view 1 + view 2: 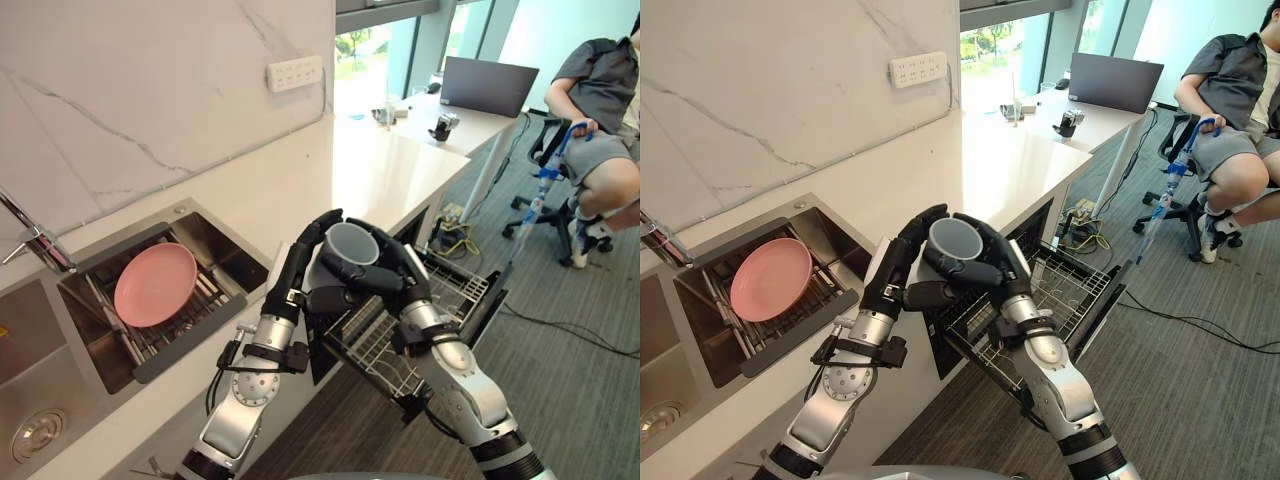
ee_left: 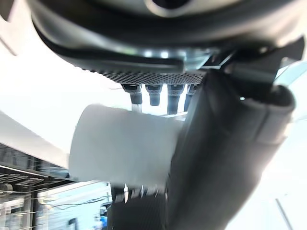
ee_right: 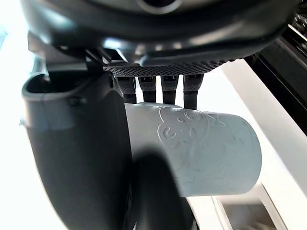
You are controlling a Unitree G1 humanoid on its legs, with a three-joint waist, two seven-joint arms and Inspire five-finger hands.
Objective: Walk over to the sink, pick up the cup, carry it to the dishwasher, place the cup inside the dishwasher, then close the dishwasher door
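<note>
The cup (image 1: pixel 352 243) is in the air, clasped between both hands over the counter (image 1: pixel 390 170) edge and above the inner end of the pulled-out dishwasher rack (image 1: pixel 400 335). It touches neither. The left hand (image 1: pixel 300 268) curls round its left and far side. The right hand (image 1: pixel 398 278) curls round its right side, and the thumbs cross the near wall. Each wrist view shows the fingers bent over the cup's grey wall.

**Orientation.** The open mouth faces up, towards your head camera. The long axis runs close to vertical, with the rim tipped slightly towards you and the base hidden among the fingers.

**Risks, as judged from this pose.**
- The load is shared. If you loosen one hand before the other has a full wrap, the smooth wall may roll out of the remaining fingers and the cup will drop onto the wires.
- If you lower it straight down, the knuckles or the base may catch the counter edge or the rack's front rail. Move outward over the rack first.
- If you set it mouth-up between prongs, it may lean or topple. Decide whether you will invert it.
- The rack lies out with the dishwasher door (image 1: pixel 494 305) upright at its outer end. The door closes by pushing the rack in, not by raising it.

The sink (image 1: pixel 215 235), holding a pink plate (image 1: pixel 155 284), lies to the left. A seated person (image 1: pixel 600 90) is well apart, on the right.
</note>
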